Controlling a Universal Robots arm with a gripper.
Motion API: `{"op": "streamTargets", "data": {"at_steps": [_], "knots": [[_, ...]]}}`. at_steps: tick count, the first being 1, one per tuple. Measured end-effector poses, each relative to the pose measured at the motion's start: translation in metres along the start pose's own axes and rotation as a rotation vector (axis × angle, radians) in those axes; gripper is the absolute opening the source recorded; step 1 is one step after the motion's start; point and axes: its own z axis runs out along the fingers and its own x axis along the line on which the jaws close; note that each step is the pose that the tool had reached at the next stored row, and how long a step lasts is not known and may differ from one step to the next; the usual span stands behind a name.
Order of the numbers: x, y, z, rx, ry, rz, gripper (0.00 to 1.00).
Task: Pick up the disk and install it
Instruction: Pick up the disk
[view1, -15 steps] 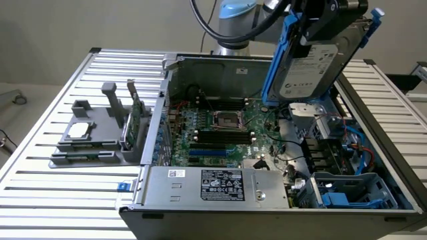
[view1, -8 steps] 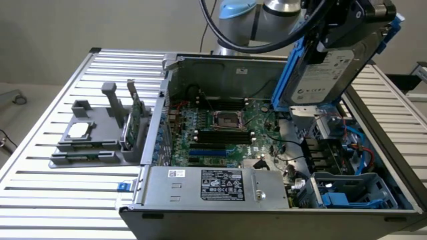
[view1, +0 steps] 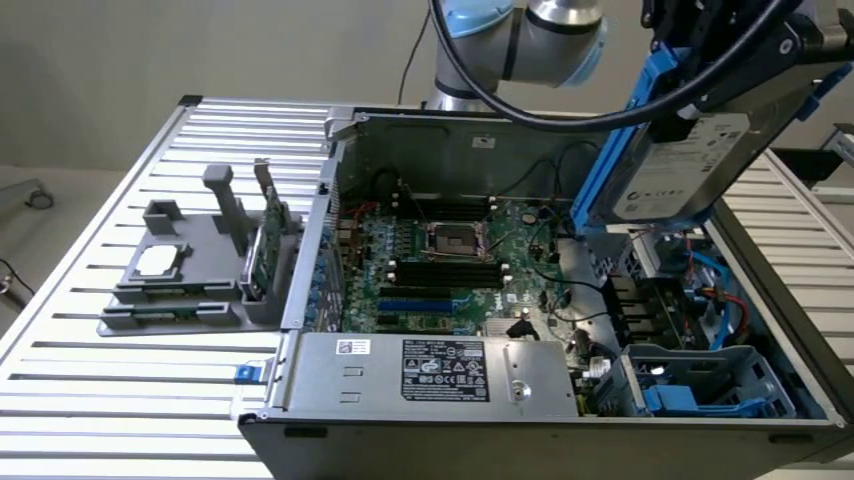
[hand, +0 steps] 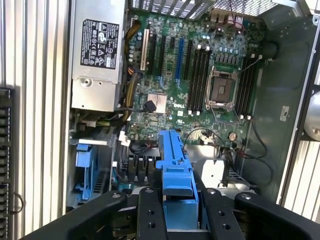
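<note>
Slatted metal surface (view1: 80, 400) carrying an open computer case (view1: 441, 140), which lies directly below the tool (hand: 181, 212); robot arm (view1: 534, 30) reaches in from behind the case; motherboard (view1: 441, 260) covers the case floor beneath the tool; boxed power supply (view1: 441, 370) with a printed label sits along the case's near edge in the exterior view, well apart from the tool; the disk (view1: 681, 165), silver-grey with a white label, hangs tilted in the tool, raised above the side of the case on the exterior view's right; the tool is partly closed, its two black fingers (hand: 150, 215) pressing on either side of the disk's blue carrier (hand: 175, 165), so the disk is gripped and held aloft; a blue drive cage (view1: 701, 385) stands in the case corner below the tool; a grey holder (view1: 187, 270) rests on the surface far from the tool, toward the exterior view's left; it bears an upright green circuit card (view1: 274, 235) and a small square silver chip (view1: 158, 262).
</note>
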Motion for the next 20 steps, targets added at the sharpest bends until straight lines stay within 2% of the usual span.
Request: {"op": "streamTargets", "data": {"at_steps": [12,20], "knots": [[0.026,-0.0113,-0.0033,0.0004,-0.0036,0.0,0.33],[0.043,-0.0145,-0.0057,0.0008,-0.0069,0.001,0.33]]}}
